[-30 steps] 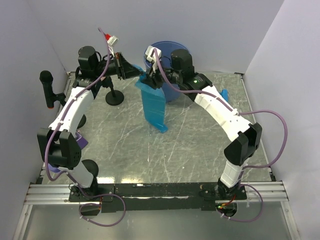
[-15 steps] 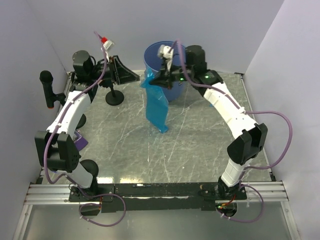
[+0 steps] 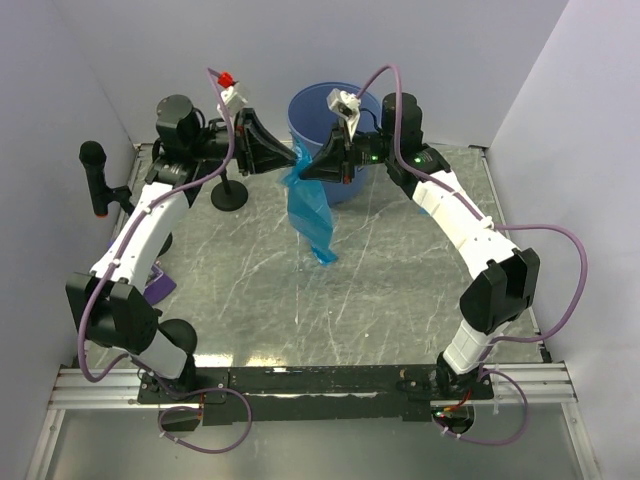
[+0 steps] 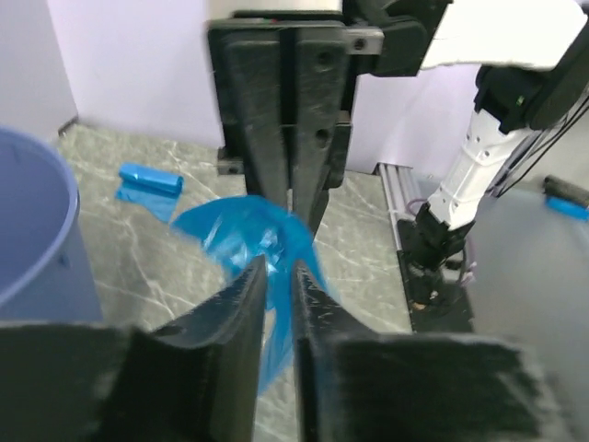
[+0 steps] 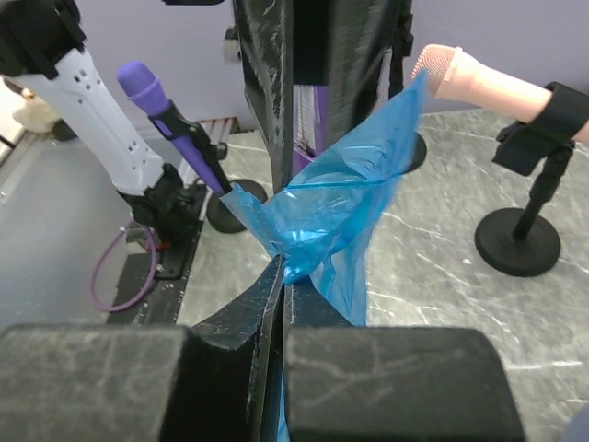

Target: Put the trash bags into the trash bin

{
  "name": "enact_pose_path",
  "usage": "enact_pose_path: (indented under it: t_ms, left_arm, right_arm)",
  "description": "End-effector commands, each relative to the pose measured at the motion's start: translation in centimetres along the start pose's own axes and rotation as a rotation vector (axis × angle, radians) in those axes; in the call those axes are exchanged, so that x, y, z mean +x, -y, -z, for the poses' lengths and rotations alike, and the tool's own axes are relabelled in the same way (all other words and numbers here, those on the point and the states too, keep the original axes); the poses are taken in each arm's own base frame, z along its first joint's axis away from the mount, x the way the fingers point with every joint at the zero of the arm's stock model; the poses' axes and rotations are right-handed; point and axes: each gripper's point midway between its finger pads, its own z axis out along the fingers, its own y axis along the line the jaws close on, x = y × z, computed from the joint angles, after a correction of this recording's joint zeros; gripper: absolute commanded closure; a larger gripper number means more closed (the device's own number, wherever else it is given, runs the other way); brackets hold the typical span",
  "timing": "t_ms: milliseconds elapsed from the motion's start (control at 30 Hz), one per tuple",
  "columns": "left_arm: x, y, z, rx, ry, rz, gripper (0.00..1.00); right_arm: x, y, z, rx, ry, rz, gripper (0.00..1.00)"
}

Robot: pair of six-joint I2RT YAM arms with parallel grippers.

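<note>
Blue trash bag [image 3: 310, 215] beside trash bin [image 3: 318, 90] | right gripper [image 3: 304, 172] pinching it, left gripper [image 3: 296, 159] barely parted | grasp step: you close left gripper on bag's top

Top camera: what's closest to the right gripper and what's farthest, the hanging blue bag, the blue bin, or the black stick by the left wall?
1. The trash bag: pinched in the right gripper, hanging down from it.
2. The trash bin: just behind the gripper, at the back of the table.
3. The black stick: far off by the left wall.

The trash bag [image 3: 306, 208] hangs just before the trash bin [image 3: 316, 108].
</note>
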Motion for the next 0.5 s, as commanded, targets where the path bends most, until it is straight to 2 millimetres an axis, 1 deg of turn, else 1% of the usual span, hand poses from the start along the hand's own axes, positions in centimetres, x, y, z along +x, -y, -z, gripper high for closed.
enact_pose_path:
  t_ms: [0, 33, 67, 100, 133, 200, 233, 300, 400, 467]
  left_arm:
    - [-1.4, 1.9, -0.7, 0.028, -0.015, -0.176, 0.84]
    - [-1.4, 2.0, -0.8, 0.022, -0.020, -0.206, 0.91]
    - [-1.1, 2.2, -1.1, 0.023, -0.034, -0.231, 0.92]
    - [-0.9, 2.5, -1.4, 0.029, -0.044, -0.270, 0.90]
    - [-0.8, 2.6, -1.6, 0.033, -0.052, -0.289, 0.86]
    - [-0.6, 2.9, -1.9, 0.040, -0.061, -0.299, 0.70]
    - [-0.6, 3.0, -2.1, 0.041, -0.061, -0.306, 0.64]
    - [-0.6, 3.1, -2.3, 0.053, -0.057, -0.322, 0.60]
    - [-0.6, 3.4, -2.7, 0.079, -0.058, -0.331, 0.56]
    - [-0.1, 3.0, -3.1, 0.084, -0.070, -0.327, 0.57]
  right_arm:
    - [-2.6, -2.1, 0.3, -0.047, 0.046, 0.058, 0.98]
    - [-2.6, -2.1, 0.3, -0.042, 0.046, 0.060, 0.98]
    - [-2.5, -2.1, 0.4, -0.042, 0.045, 0.060, 0.98]
    - [-2.6, -2.1, 0.4, -0.037, 0.046, 0.060, 0.98]
    - [-2.6, -2.2, 0.3, -0.036, 0.046, 0.059, 0.97]
    - [-2.5, -2.2, 0.3, -0.037, 0.045, 0.058, 0.97]
    - [-2.6, -2.3, 0.3, -0.039, 0.044, 0.060, 0.97]
    - [-2.5, -2.3, 0.1, -0.037, 0.041, 0.060, 0.96]
    - [-2.4, -2.3, -0.1, -0.038, 0.037, 0.060, 0.95]
    - [-2.6, -2.4, -0.2, -0.042, 0.038, 0.067, 0.95]
